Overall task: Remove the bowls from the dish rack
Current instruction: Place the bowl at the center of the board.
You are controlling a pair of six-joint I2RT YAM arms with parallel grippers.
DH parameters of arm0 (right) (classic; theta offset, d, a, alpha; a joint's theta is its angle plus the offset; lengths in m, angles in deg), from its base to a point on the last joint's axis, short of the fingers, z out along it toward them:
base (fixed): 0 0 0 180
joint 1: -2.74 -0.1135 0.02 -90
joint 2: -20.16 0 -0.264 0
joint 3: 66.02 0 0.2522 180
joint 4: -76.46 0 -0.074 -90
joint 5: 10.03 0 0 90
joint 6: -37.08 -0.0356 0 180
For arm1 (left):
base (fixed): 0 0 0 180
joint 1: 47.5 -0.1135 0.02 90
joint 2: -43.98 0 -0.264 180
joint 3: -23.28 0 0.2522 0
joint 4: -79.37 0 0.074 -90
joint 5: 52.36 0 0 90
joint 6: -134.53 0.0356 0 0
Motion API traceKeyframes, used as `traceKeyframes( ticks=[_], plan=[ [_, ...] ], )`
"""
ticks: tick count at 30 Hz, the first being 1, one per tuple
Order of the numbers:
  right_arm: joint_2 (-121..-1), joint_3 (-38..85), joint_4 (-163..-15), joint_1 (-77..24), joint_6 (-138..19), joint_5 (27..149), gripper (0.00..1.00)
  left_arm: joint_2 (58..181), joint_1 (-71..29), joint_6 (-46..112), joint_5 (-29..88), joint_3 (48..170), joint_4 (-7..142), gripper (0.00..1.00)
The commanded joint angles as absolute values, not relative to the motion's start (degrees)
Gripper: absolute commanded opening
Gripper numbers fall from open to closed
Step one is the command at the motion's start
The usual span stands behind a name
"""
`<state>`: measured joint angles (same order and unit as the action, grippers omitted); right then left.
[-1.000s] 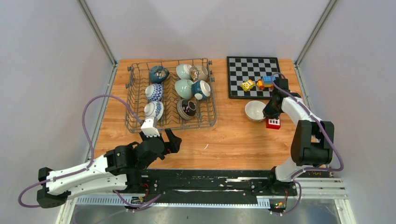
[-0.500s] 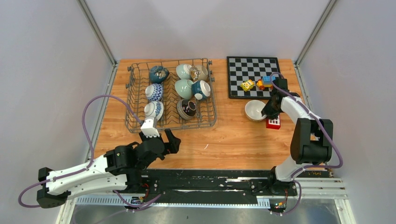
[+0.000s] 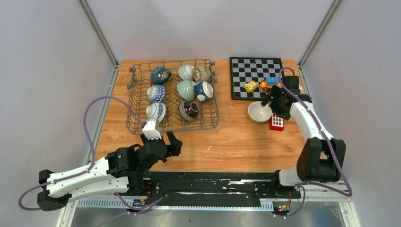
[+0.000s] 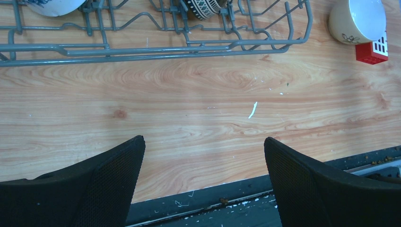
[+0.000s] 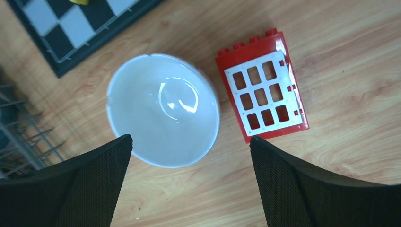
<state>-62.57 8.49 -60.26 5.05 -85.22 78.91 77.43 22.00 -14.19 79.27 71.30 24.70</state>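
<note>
Beneath spread right claw [image 5: 189, 138], bowl [image 5: 163, 109], red block [image 5: 262, 90]

Glossy ceramic bowl [image 5: 163, 111], wood-grain table [image 4: 189, 118], metal-wire rack [image 3: 172, 105]

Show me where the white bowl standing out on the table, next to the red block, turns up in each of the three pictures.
Top view: the white bowl sits right of centre on the table.
Left wrist view: it is in the top right corner, cut off by the picture's upper edge.
Right wrist view: it is left of centre, seen from above.
Shared landmark: the red block, close by the bowl's right side in every view.
</note>
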Motion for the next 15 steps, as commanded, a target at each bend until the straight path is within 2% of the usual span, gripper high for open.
traceKeyframes(
  ticks=[1,8,15],
  plan=[
    [-55.3,12.5,-57.6,3.2,-83.3,78.3,0.98,77.4,21.7,-13.5,81.4,72.1,24.5,0.97],
    [-45.2,19.2,-56.0,-18.3,-72.1,66.8,0.99,80.5,21.7,-11.3,83.2,75.2,24.7,0.98],
    [-39.2,13.2,-60.6,-36.3,-67.4,68.4,0.95,85.1,21.7,-6.4,86.7,78.2,28.0,0.98]
  ],
)
